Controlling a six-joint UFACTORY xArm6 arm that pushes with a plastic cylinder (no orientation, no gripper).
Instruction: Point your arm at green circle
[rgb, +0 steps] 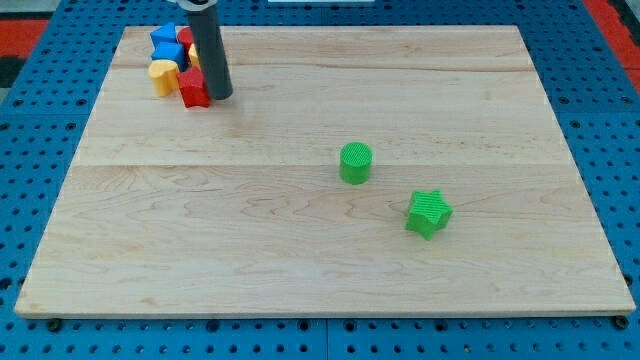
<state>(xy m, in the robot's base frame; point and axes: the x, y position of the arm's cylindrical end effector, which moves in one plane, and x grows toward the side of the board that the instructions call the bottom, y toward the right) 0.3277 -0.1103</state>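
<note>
The green circle block stands a little right of the board's middle. My tip rests on the board near the view's top left, far to the left of and above the green circle. It sits right beside a red block, at its right edge.
A green star block lies below and right of the green circle. A cluster at the top left holds a blue block, a yellow block and red blocks. The wooden board lies on a blue pegboard.
</note>
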